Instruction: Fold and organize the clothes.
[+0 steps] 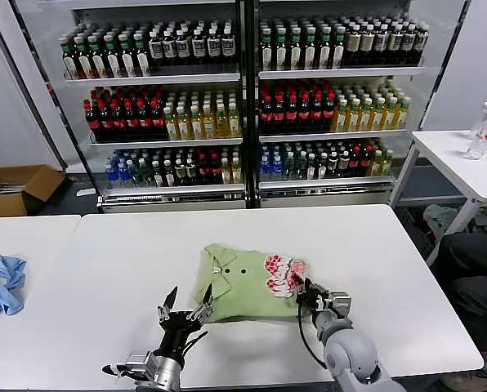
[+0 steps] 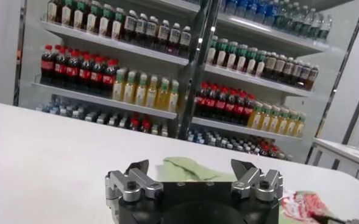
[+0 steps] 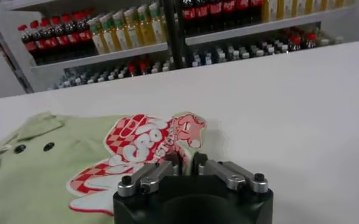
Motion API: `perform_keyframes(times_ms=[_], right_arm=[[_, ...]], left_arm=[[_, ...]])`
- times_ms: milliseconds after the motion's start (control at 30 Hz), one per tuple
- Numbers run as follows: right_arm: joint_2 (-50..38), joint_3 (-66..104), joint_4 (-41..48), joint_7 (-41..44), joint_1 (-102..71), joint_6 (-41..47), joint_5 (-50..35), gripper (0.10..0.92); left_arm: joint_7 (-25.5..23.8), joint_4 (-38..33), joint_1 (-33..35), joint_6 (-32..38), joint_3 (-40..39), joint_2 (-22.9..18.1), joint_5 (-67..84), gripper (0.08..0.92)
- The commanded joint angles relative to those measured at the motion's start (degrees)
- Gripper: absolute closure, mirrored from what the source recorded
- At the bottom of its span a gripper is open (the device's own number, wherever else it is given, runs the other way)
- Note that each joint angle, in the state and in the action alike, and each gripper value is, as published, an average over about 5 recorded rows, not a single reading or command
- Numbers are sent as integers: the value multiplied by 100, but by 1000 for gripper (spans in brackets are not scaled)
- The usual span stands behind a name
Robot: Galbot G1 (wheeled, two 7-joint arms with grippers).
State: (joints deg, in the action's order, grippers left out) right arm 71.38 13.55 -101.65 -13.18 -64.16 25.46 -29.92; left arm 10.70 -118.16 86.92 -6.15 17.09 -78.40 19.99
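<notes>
While the light blue cloth lies apart on the neighbouring table at the far left, the left gripper hovers with its jaws spread wide just off the near left edge of the polo shirt, holding nothing. The shirt lies partly folded near the middle of the white table, collar and buttons toward the left, red-and-white print toward the right. The right gripper sits at the shirt's right edge with its jaws drawn close together over the printed fabric; it appears to be pinching that edge. To perform this step well, confirm that the pinch takes the cloth's edge and not only the top layer, lift only enough to clear the surface, and carry the edge across evenly so no crease forms. The table is smooth, white and matte. Behind it stand glass-fronted coolers stocked with bottled drinks; a second white table with bottles stands at the right.
</notes>
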Motion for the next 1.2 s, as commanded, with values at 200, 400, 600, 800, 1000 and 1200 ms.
perform_keyframes(times_ms=[200,400,600,800,1000,1200], right_arm=[[-704,147,1059,1289,1293,-623,1213,905],[-508,549,140,624,124,-1256,1555,784],[-281,1213,-1044,522,-1171,-1398,1959,611],[-149,1813,-1841,492,-2259,-1659,1942,446],[-86,2076,-2337,518,-2841,-1946,1907,282],[-7,2128,-2698,494,-3103,-2033,1955,205]], left_arm=[[-26,-60,99,10,49,47,-79,177],[-47,-79,93,18,40,46,-140,177],[-80,-138,140,54,30,84,-235,177],[-88,-221,178,72,-18,45,-296,177],[-102,-306,253,145,-69,25,-436,177],[-130,-465,322,141,-93,37,-522,177]])
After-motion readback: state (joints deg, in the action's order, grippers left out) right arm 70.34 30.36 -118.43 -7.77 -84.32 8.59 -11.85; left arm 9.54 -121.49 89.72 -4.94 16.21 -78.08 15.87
